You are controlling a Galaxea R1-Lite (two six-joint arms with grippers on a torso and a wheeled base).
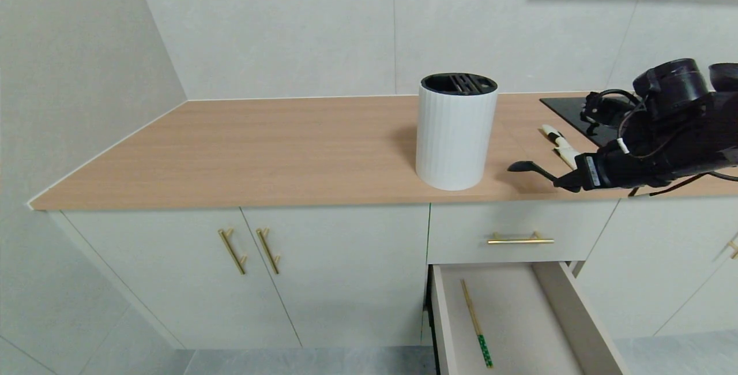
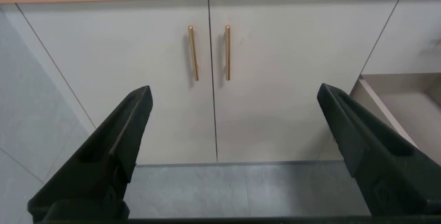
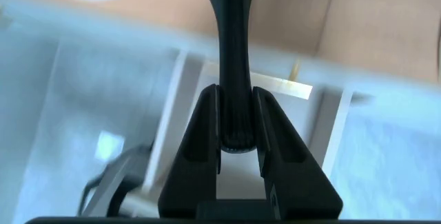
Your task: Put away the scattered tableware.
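Head view: right claw (image 1: 567,181) hangs over the near edge of the worktop (image 1: 259,150), right of the white ribbed holder (image 1: 455,138). It's clamped on a black spoon (image 1: 526,167). The spoon sticks out left from the claw tips, bowl end twd the holder but not touching it. A white-handled utensil (image 1: 559,143) lies on the worktop just beyond the claw, near a black cooktop (image 1: 568,111) at far right. Below, a drawer (image 1: 568,311) stands open w/ green-tipped chopsticks (image 1: 475,320) inside.

Left wrist view: left claw (image 2: 234,100) has its jaws wide apart w/ nothing between, facing cabinet doors (image 2: 289,79) w/ gold handles (image 2: 193,52).

Right wrist view: right claw (image 3: 236,100) jaws pinch the spoon (image 3: 233,38) at the handle end; the handle runs straight out from the claw.
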